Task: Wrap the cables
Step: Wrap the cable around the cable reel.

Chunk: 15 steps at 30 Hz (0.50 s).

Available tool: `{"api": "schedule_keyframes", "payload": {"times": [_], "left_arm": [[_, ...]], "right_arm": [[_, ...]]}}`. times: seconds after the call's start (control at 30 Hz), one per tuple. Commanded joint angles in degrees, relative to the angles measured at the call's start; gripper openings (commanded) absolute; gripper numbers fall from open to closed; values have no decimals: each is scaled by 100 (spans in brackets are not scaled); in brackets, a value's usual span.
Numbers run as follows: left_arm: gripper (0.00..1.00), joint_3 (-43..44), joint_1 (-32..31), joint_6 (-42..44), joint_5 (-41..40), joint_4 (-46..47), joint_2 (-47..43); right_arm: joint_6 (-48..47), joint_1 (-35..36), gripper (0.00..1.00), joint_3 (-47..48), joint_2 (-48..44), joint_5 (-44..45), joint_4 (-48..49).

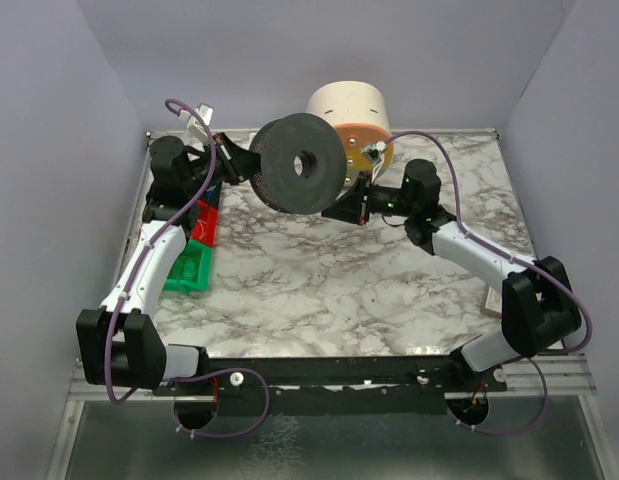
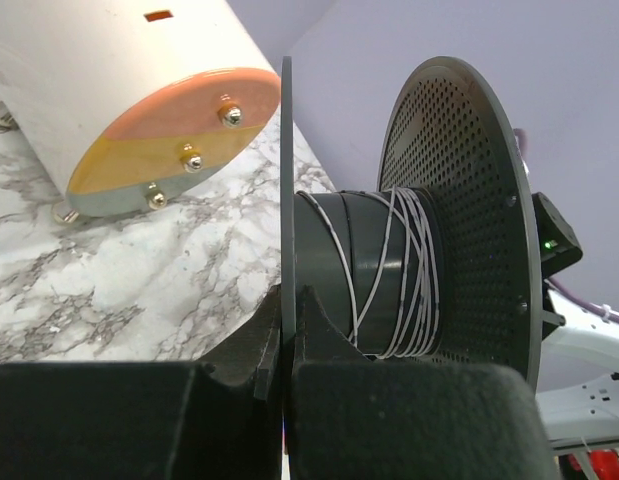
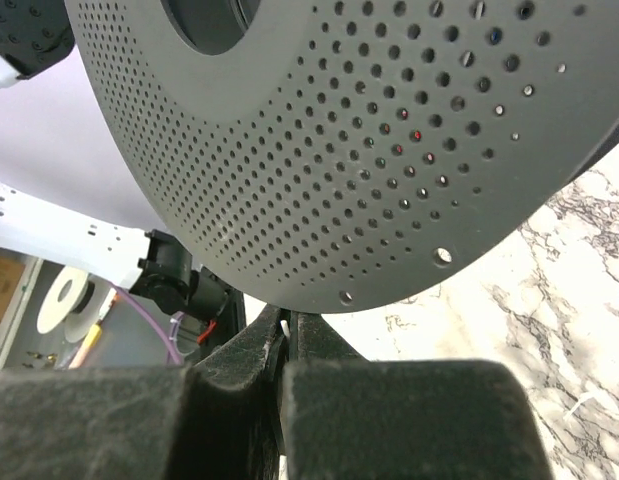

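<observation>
Nearest the lens, the left pincer (image 2: 286, 335) is pressed onto the thin near flange of the dark grey spool (image 2: 354, 265). It holds the spool on edge above the desk (image 1: 319, 290), in front of a pale drum (image 2: 119, 90). The cables (image 2: 414, 275), hair-thin whitish strands, lie on the spool's core in a few loose, crossing turns bunched against the perforated far flange; much of the core is bare. The right pincer (image 3: 286, 335) is pressed together just below that flange's rim. A pale sliver between its tips may be a strand, though the view is too close to be sure. By my reading, winding is under way with few turns laid. The next move likely calls for the right arm to carry the strand round the core under light tension, with the left steadying the spool.
</observation>
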Motion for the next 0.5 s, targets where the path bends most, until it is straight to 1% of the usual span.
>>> {"api": "schedule_keyframes", "payload": {"times": [0.0, 0.13, 0.27, 0.37, 0.47], "left_arm": [[0, -100, 29, -477, 450, 766, -273], [0, -214, 33, -610, 551, 986, -281], [0, -235, 33, -652, 652, 1042, -287], [0, -227, 33, -680, 747, 1053, -284], [0, -259, 33, -677, 813, 1054, -288]], "right_arm": [[497, -140, 1, -85, 161, -452, 602], [921, -239, 0, -149, 292, -744, 1090], [1143, -356, 1, -135, 321, -831, 1286], [1495, -487, 1, -145, 372, -1032, 1708], [1632, -615, 0, -25, 419, -1185, 1753]]}}
